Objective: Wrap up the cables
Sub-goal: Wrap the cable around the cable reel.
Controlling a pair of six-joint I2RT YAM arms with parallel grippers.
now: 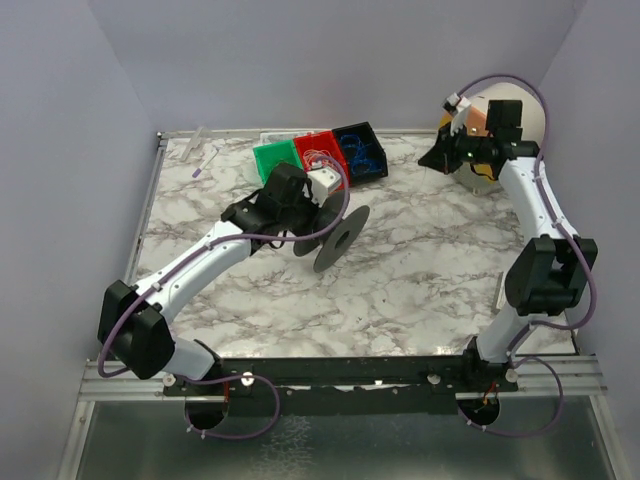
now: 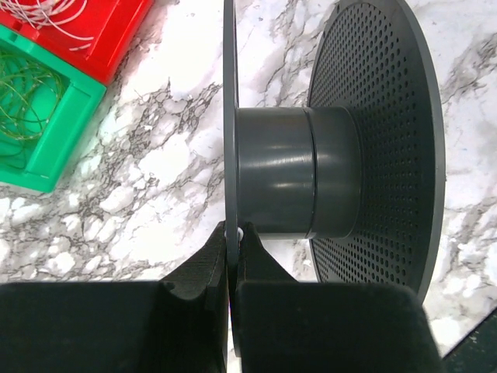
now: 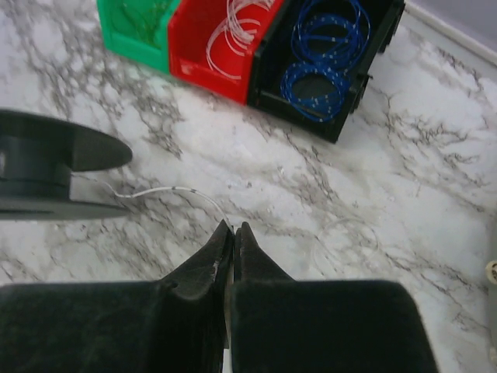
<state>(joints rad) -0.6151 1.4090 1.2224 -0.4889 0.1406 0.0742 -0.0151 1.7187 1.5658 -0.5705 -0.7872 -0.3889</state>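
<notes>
My left gripper is shut on the thin near flange of a dark grey spool, which is held up above the marble table; a small white bit shows at the fingertips. My right gripper is shut on a whitish cable that curves left to the spool. In the top view the left gripper sits by the spool, and the right gripper hangs at the far right. Green cables, whitish cables and blue cables lie coiled in bins.
Green bin, red bin and black bin stand in a row at the back of the table. A big pale cylinder lies at the back right behind the right arm. A small whitish tool lies back left.
</notes>
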